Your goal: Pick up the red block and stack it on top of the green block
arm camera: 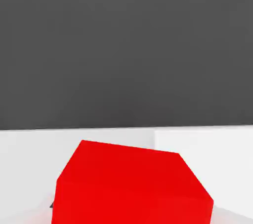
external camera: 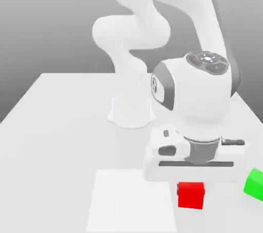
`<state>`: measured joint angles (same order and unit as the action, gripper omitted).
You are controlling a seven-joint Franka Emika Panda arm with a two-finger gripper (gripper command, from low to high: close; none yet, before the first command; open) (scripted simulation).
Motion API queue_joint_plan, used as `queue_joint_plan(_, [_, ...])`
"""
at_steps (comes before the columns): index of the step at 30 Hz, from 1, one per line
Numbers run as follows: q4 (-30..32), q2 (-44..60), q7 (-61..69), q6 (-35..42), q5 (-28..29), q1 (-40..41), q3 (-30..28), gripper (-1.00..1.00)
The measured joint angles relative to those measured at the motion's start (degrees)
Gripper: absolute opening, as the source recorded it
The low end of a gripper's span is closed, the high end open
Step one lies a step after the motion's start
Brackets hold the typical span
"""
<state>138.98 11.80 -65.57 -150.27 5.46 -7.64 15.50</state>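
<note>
The red block (external camera: 191, 196) is held in my gripper above the white table near its front edge, and it looms large and close in the hand view (arm camera: 131, 186). My gripper (external camera: 191, 188) hangs straight down over it, the hand's body just above the block's top. A dark fingertip (external camera: 178, 191) lies flush against the block's side on the exterior view's left; the jaws stand closed against the cube. The green block (external camera: 255, 184) sits on the table a short way off toward the exterior view's right, slightly turned and partly cut by the picture's edge.
The arm's white base (external camera: 131, 111) stands at the middle of the table, behind the blocks. A brighter white square patch (external camera: 131, 201) marks the table on the exterior view's left of the red block.
</note>
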Motion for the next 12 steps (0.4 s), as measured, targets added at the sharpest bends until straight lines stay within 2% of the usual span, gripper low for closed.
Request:
queue_joint_plan(4, [-0.3,-0.7,-3.1,1.3,2.1,-7.4,6.1,-1.00])
queue_joint_plan(7, [-1.2,4.6,-7.1,-2.5,6.9,-11.9,5.0,-1.00])
queue_joint_plan(8, [-1.4,6.5,-8.3,-4.1,8.5,-13.0,3.9,1.00])
queue_joint_plan(12, [-1.4,6.5,-8.3,-4.1,8.5,-13.0,3.9,1.00])
